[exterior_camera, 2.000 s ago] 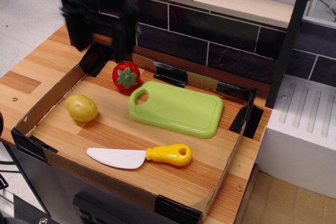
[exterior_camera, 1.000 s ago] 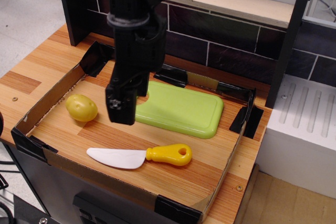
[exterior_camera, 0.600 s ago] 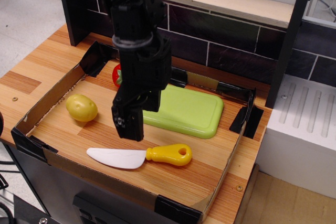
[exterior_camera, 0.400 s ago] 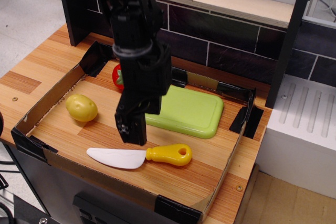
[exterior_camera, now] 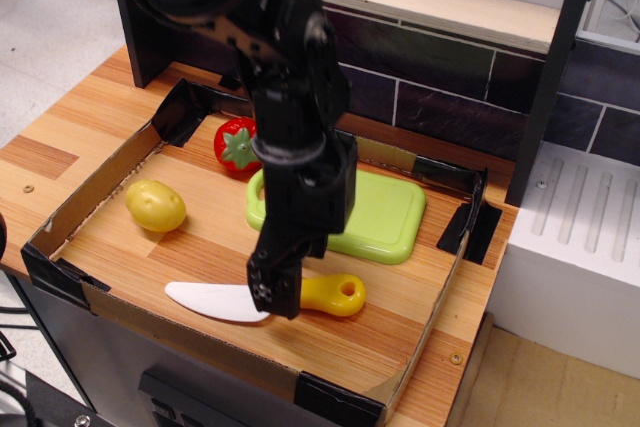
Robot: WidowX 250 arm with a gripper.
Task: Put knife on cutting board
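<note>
A black robot gripper [exterior_camera: 275, 292] hangs low over the middle of a toy plastic knife with a white curved blade and yellow handle [exterior_camera: 262, 299], hiding where blade meets handle. The knife lies on the wooden floor of a shallow cardboard tray [exterior_camera: 120, 162], in front of a light green rectangular plastic cutting board [exterior_camera: 385, 212]. A red toy tomato [exterior_camera: 234, 141] and a yellow toy potato [exterior_camera: 155, 205] sit to the left.

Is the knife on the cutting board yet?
No, the knife lies on the wooden tray floor, in front of the cutting board.

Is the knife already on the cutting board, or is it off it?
Off. The knife lies flat on the wooden floor of the box, nearer the camera than the cutting board, with the gripper at its middle.
</note>
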